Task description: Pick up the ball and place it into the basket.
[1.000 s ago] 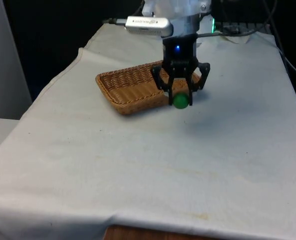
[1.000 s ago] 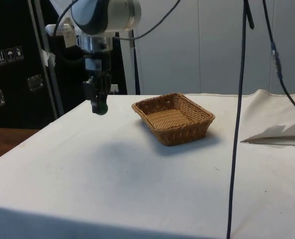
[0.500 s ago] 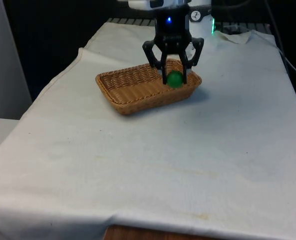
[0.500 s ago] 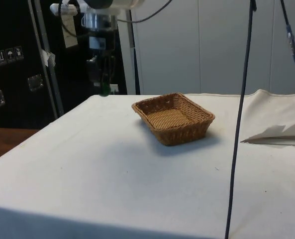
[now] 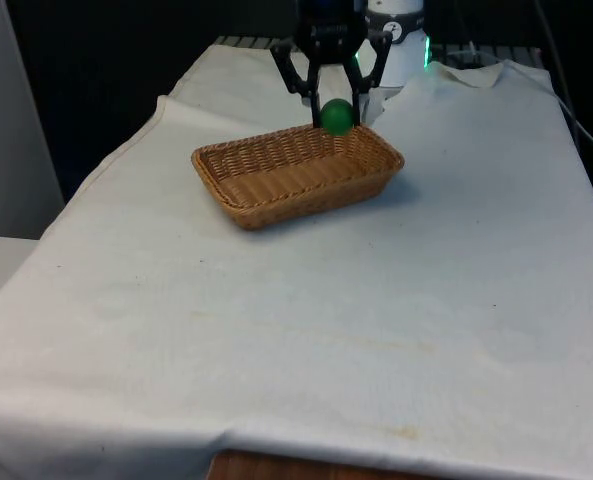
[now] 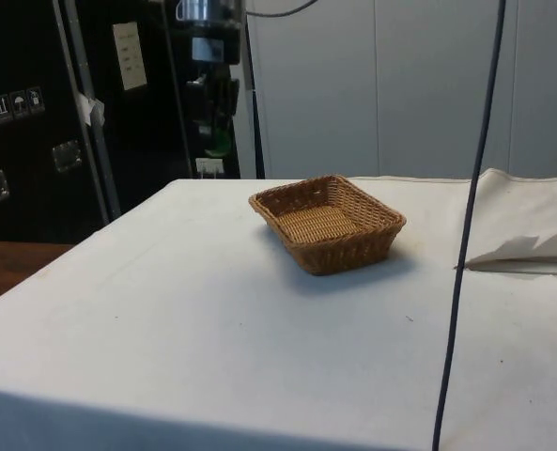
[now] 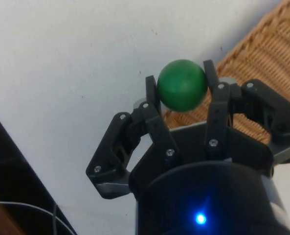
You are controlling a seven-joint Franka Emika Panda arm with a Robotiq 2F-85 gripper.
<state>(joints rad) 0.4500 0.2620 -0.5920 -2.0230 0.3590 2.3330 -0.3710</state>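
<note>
Wrist view: gripper [image 7: 182,95] clamped on green ball [image 7: 182,84], one black finger [image 7: 152,98] on each side of it, ball at the fingertips, only a small part of it poking past them.
Gripper, front view: gripper [image 5: 335,115] hangs in the air above the far rim of the basket [image 5: 266,200], fingers pointing down, linkage spread out to both sides above the ball [image 5: 336,116].
Gripper, side view: gripper [image 6: 218,143] high above the table's far end, off to the side of the basket [image 6: 348,254], not directly over its inside from this angle.
Ball: green, round, held clear of the cloth and of the basket [image 7: 267,54]; in the side view ball [image 6: 218,144] is well above table level.
Basket: shallow rectangular wicker tray, tan-brown, sits flat on the cloth, set at an angle to the table edges, inside looks bare.
Basket vs gripper: wrist view has one wicker corner beneath and just beside the fingers, white cloth under the rest.
Table: white cloth [image 5: 376,300], a few wrinkles, wood edge showing at the near side in the front view.
Cable: dark cable [image 6: 471,225] hangs down across the side view, near the camera.
</note>
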